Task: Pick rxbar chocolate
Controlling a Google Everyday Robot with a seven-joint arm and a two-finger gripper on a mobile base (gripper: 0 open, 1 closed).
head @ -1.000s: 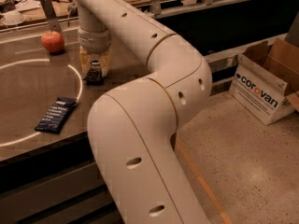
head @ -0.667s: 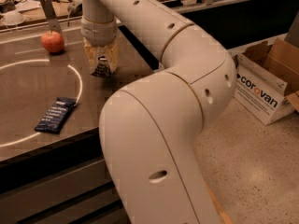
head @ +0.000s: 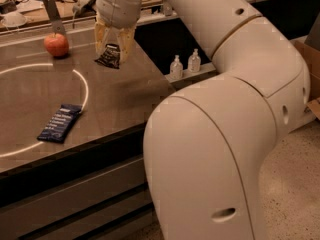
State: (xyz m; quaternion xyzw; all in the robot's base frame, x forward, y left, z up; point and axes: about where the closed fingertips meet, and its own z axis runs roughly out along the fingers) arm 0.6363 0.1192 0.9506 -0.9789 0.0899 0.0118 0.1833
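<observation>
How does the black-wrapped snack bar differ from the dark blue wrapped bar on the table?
The black-wrapped snack bar hangs in the claw, held over the far side of the brown table; the dark blue wrapped bar lies flat near its front edge. The black one is gripped, the blue one untouched. Both are flat wrapped bars.

Table: dark top with a white ring marked on it. You have an apple at the far side, just outside the ring and left of the gripper, which hangs over the table's far right part. Blue bar lies flat across the ring's near right arc. Two small clear bottles stand side by side on a ledge past the table's right edge. Cardboard box sits on the speckled floor, far right.
</observation>
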